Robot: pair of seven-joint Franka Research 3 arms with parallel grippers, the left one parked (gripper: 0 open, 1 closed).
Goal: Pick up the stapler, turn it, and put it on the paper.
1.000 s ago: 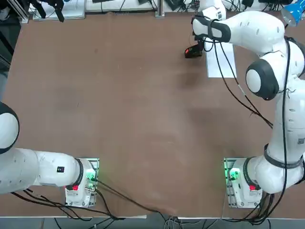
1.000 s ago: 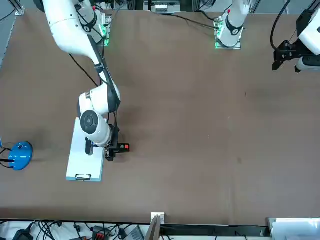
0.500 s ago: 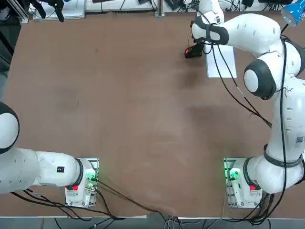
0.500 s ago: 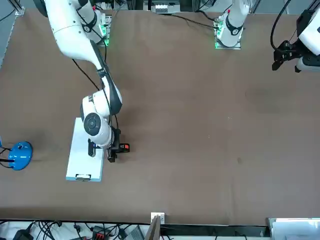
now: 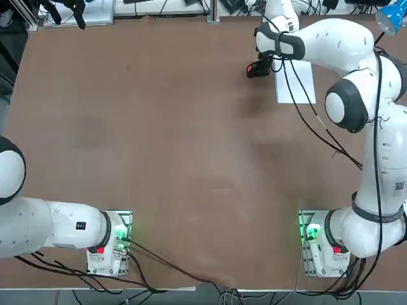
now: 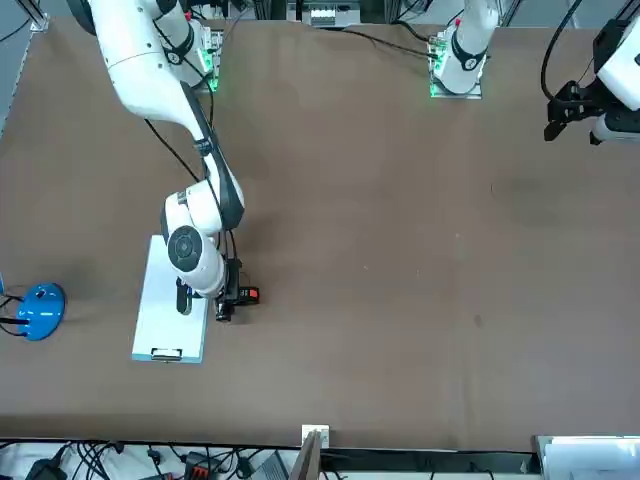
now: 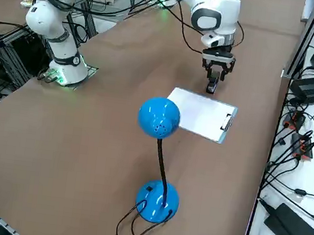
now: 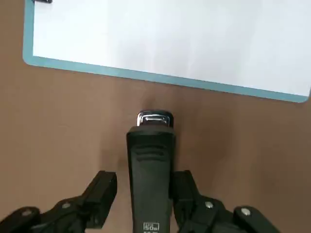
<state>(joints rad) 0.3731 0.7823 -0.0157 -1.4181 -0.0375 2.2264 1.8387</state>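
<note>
The brown bench (image 6: 400, 250) carries the paper (image 6: 165, 310), a white sheet on a light blue board lying flat where it lay a second ago, and the right arm has sunk a little over its long edge. The right hand (image 8: 143, 199) now straddles the stapler (image 8: 150, 174), its fingers (image 8: 102, 191) narrower than before; one finger looks to touch the stapler's side, the other stands just off it, so no firm grip shows. The stapler sits on the bench just beside the paper, unmoved, its end toward the sheet.
</note>
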